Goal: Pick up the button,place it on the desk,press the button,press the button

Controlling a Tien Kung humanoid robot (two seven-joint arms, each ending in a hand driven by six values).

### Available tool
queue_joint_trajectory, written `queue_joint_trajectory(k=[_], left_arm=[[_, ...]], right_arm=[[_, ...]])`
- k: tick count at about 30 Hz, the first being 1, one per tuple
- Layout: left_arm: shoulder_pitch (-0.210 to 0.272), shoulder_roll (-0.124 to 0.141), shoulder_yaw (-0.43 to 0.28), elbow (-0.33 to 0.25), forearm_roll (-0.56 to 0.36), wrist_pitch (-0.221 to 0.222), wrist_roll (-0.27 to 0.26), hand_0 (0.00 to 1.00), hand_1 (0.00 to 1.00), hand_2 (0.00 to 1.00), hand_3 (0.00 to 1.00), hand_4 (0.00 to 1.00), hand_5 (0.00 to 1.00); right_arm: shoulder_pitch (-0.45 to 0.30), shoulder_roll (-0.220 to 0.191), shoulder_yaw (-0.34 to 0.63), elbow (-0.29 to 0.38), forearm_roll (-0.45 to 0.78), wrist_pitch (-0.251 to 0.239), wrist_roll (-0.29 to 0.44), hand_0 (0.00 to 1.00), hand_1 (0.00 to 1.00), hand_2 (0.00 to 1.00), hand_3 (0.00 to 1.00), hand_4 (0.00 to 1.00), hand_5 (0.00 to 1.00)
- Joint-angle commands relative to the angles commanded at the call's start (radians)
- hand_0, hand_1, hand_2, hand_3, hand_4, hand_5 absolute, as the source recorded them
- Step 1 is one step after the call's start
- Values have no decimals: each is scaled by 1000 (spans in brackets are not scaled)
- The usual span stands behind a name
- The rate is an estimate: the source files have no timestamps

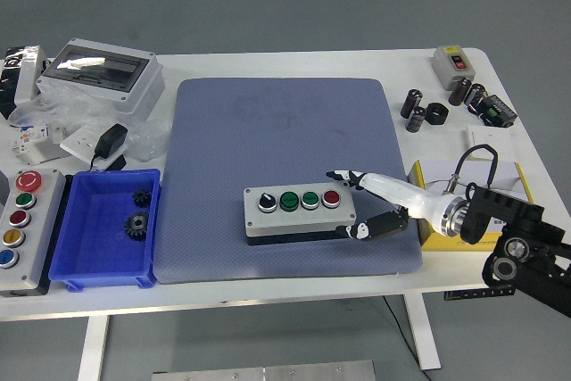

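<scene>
The right hand's fingers (343,175) are spread wide and grip nothing: one white finger reaches just past the right end of the grey rectangular four-button control box (301,213), the thumb beside its lower right corner. That box lies on the blue-grey textured mat (268,131) on the white table (419,64), with the right hand (379,202) just right of it.

On the tabletop (268,287) lay one blue mat (285,176), one blue bin (67,265) holding two gears (136,222), and two multi-button boxes: the grey four-button box (300,211) on the mat and a five-button box (22,231) at the left edge. One robot hand (361,204) was in view.
</scene>
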Motion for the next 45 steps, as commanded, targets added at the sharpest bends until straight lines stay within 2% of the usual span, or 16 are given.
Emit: queue_joint_trajectory(k=[3, 6, 10, 14, 15, 19, 20, 21, 23, 26, 27, 32, 33, 38, 39, 45], left_arm=[[1, -1, 2, 0, -6, 2, -2, 605, 597, 523, 598, 605, 144], [6, -1, -1, 0, -5, 3, 0, 605, 597, 523, 598, 605, 144], [9, 0, -5, 0, -4, 4, 2, 604, 596, 522, 598, 604, 143], [6, -2, 1, 0, -9, 3, 0, 604, 596, 522, 598, 604, 143], [5, -2, 2, 0, -10, 3, 0, 603, 596, 522, 597, 604, 142], [6, 1, 2, 0, -10, 3, 3, 603, 596, 522, 597, 604, 142], [6, 2, 0, 0, -9, 3, 4, 603, 596, 522, 597, 604, 142], [7, 3, -1, 0, -8, 4, 5, 603, 597, 525, 596, 604, 142], [7, 3, -2, 0, -7, 3, 6, 603, 597, 525, 596, 604, 142], [6, 3, -1, 0, -6, 3, 8, 603, 597, 525, 596, 604, 142], [5, 2, 0, 0, -6, 2, 8, 603, 597, 524, 596, 604, 144], [4, 0, 3, 0, -8, 1, 9, 603, 597, 524, 596, 604, 144], [4, 0, 2, 0, -8, 1, 9, 603, 598, 523, 596, 605, 147], [4, 1, 1, 0, -8, 1, 10, 603, 598, 523, 596, 605, 147], [3, 1, 1, 0, -8, 1, 10, 603, 599, 524, 597, 608, 149], [1, -1, 4, 0, -10, -1, 9, 603, 600, 524, 597, 611, 152]], right_arm=[[-51, -42, 77, 62, 17, -35, 1, 868, 884, 951, 998, 738, 300], [-91, -96, 160, 131, 1, -43, -52, 868, 884, 951, 998, 738, 300], [-92, -151, 238, 211, -12, 53, -152, 867, 887, 954, 998, 728, 279], [-60, -178, 275, 216, 34, 170, -263, 867, 887, 954, 998, 728, 279], [-47, -182, 284, 216, 56, 203, -292, 786, 843, 935, 998, 725, 248], [8, -192, 289, 216, 133, 309, -381, 786, 843, 935, 998, 725, 248], [26, -191, 281, 216, 154, 335, -400, 786, 843, 935, 998, 725, 248], [46, -188, 269, 216, 178, 361, -414, 189, 410, 527, 853, 443, 213], [80, -177, 238, 216, 217, 399, -420, 189, 410, 527, 853, 443, 213], [127, -148, 184, 216, 261, 419, -414, 189, 410, 527, 853, 443, 213], [142, -134, 168, 216, 270, 419, -409, 52, 245, 307, 805, 296, 127], [183, -82, 132, 216, 276, 403, -397, 52, 245, 307, 805, 296, 127], [190, -73, 127, 216, 271, 399, -396, 31, 232, 281, 783, 267, 99], [207, -45, 105, 198, 260, 386, -395, 31, 232, 281, 783, 267, 99], [210, -39, 99, 190, 257, 383, -394, 37, 236, 267, 779, 235, 68], [211, -13, 64, 142, 236, 370, -395, 34, 226, 252, 778, 250, 62]])
